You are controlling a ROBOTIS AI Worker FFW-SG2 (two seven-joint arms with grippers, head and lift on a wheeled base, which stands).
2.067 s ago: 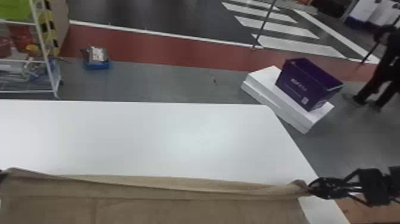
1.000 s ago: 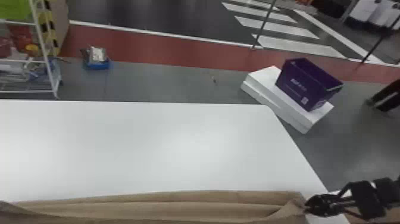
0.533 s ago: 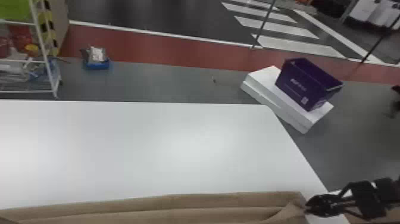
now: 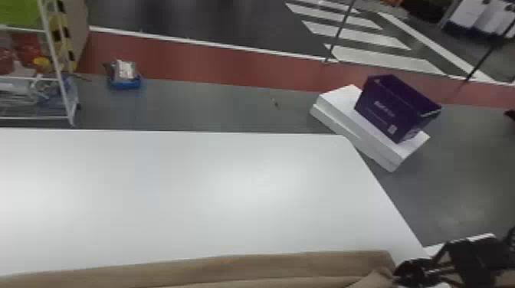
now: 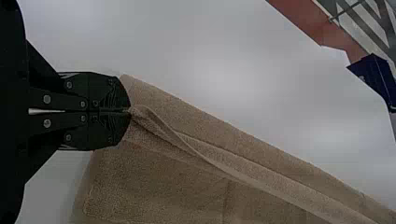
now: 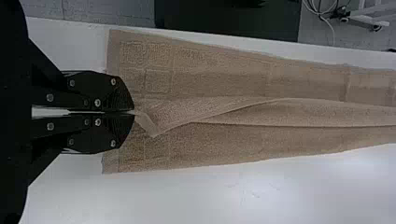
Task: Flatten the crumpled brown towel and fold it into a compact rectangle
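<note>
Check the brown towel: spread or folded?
Partly folded: the brown towel has one edge drawn over itself, more of it showing on both sides. The left gripper and right gripper pinch that edge's ends.

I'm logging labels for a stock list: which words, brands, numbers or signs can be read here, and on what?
Print on the purple bin: too small and blurred to quote.
Square label on the same bin: too small to read.
Towel and table: no lettering seen.
</note>
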